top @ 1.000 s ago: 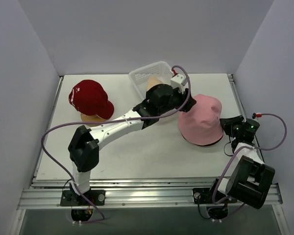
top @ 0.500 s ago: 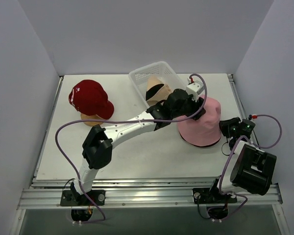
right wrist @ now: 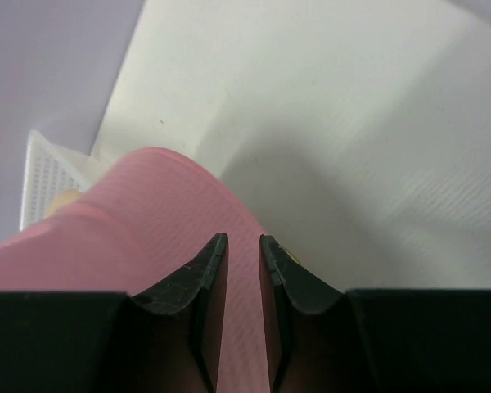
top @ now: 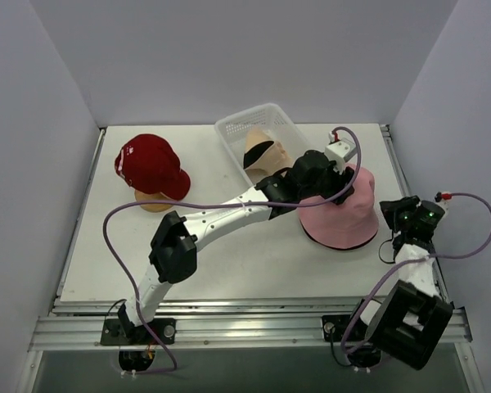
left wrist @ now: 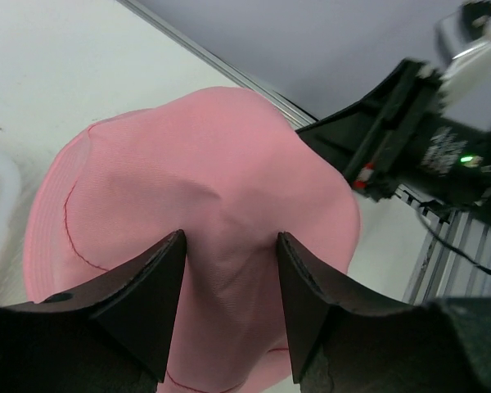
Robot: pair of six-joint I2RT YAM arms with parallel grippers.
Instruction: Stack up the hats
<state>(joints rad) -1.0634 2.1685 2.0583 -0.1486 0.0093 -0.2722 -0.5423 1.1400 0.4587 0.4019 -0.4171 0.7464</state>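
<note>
A white plastic mesh basket (top: 232,137) sits tilted at the far middle of the white counter (top: 254,264) — its corner also shows in the right wrist view. A tan wooden base (top: 151,201) rests far left. Pale walls enclose three sides — a metal rail (top: 245,329) edges the front.

We see our left arm (top: 221,217) stretched in a long diagonal from its base at the near left, elbow low, reaching far to the right. Its wrist (top: 311,172) bends downward, and the left tool (left wrist: 231,246) points more sideways than down with its two dark fingers (left wrist: 151,286) standing well apart. Our right arm (top: 413,270) stays folded close above its base, forearm rising toward the far side. The right tool (right wrist: 242,241) points leftward, its fingers drawn close with only a narrow slit between them.
</note>
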